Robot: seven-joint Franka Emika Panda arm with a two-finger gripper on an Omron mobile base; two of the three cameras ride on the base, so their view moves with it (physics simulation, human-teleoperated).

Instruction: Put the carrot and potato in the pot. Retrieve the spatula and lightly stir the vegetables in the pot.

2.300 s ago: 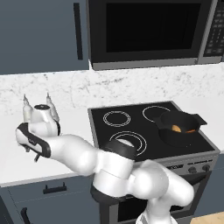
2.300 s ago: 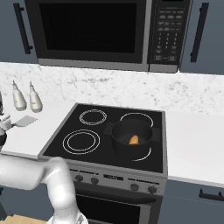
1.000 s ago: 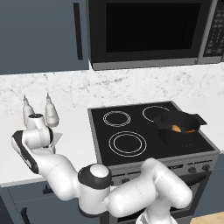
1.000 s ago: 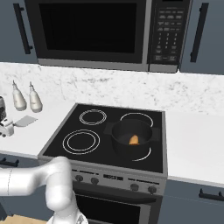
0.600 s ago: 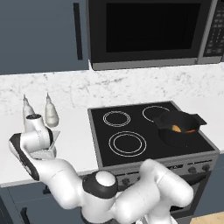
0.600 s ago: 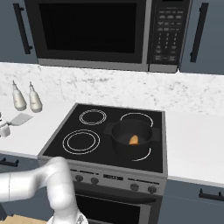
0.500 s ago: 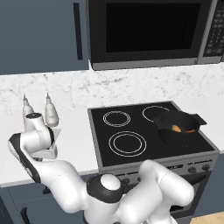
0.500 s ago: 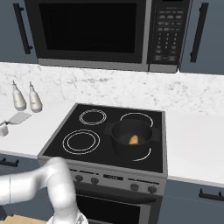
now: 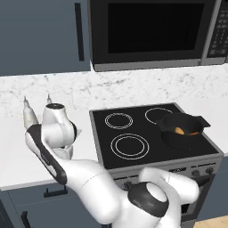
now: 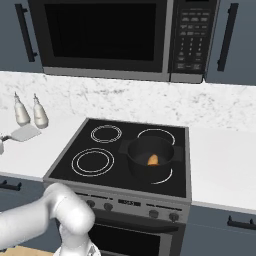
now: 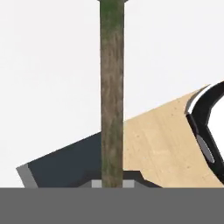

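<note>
Since the earlier frame, the arm has been raised and moved right toward the stove, so that the right-hand bottle [image 9: 29, 116] is now mostly hidden behind its wrist in the left view. On the stove [image 10: 120, 152], the pot [image 10: 150, 159] is kept on the front right burner with an orange vegetable [image 10: 153, 159] inside; which vegetable it is cannot be told. The spatula [image 10: 25, 133] is seen held up above the counter just before the two white bottles [image 10: 31, 112], and its dark handle [image 11: 112, 92] is shown running straight up from between the fingertips in the hand view. The gripper [image 11: 112, 183] is closed on it.
</note>
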